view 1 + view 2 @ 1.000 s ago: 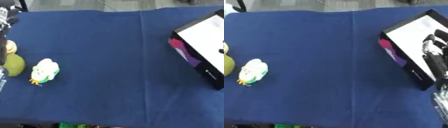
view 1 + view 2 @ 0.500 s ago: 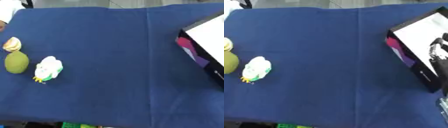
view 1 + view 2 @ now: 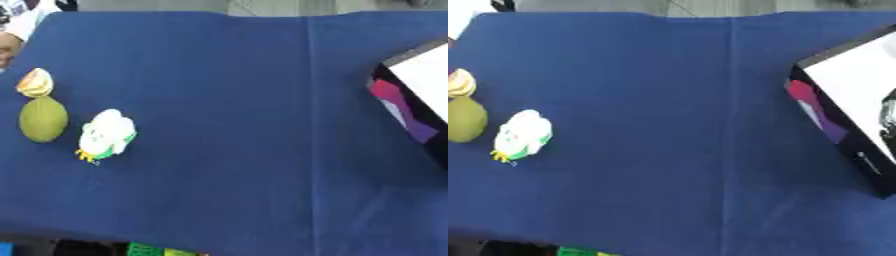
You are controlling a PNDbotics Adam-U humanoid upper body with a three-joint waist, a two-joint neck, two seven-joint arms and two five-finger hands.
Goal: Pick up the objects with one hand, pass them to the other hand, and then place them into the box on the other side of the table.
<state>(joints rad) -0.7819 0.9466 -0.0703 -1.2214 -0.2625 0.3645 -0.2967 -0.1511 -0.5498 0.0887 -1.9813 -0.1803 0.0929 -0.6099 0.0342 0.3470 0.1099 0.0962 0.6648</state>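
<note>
Three objects lie on the blue cloth at the left: a small orange-and-cream piece [image 3: 35, 82], a green oval fruit [image 3: 42, 119] just below it, and a white toy with green and yellow parts [image 3: 107, 135] to its right. The black box with a white inside and a pink-purple side [image 3: 842, 95] stands at the right edge. Only a grey sliver of my right hand [image 3: 888, 112] shows over the box at the far right. My left hand shows in no view.
The blue cloth [image 3: 245, 150] covers the whole table, with a fold line running down its middle. A person's sleeve and hand [image 3: 10, 40] sit at the top left corner, off the objects. Coloured items peek out below the table's front edge [image 3: 149, 248].
The whole picture has shifted, so the camera moved. My right hand, plainly over the box before, now shows only at the view's edge. The dark arm at the left edge is gone.
</note>
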